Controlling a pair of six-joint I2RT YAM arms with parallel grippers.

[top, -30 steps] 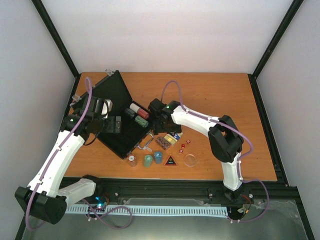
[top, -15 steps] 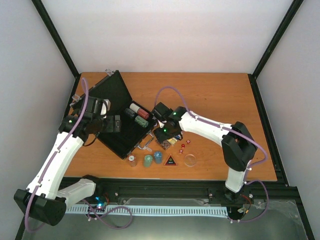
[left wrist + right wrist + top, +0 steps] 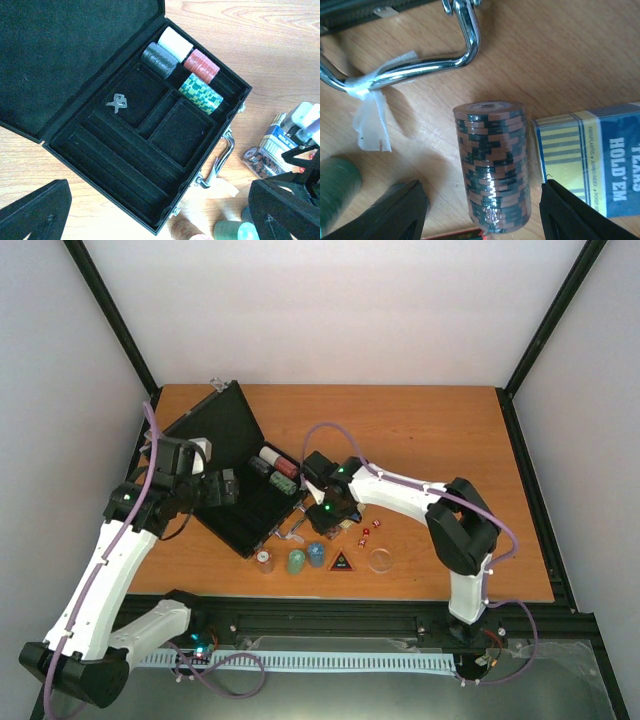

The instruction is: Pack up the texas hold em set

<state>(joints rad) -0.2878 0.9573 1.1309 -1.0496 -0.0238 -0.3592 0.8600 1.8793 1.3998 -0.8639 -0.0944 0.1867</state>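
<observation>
The black case lies open at the left; it also shows in the left wrist view, holding white, black, red and green chip stacks and small keys. My left gripper hovers open and empty above its tray. My right gripper is open, its fingers either side of a brown-and-black chip stack lying on its side beside a blue card deck. The case's silver handle lies just beyond.
Three loose chip stacks, a black triangle, a clear disc and red dice lie near the table's front edge. A strip of tape hangs from the handle. A green stack sits left of my right gripper.
My right gripper has come down toward the front, from beside the case to astride the brown chip stack. My left arm has drawn back slightly to the left.
</observation>
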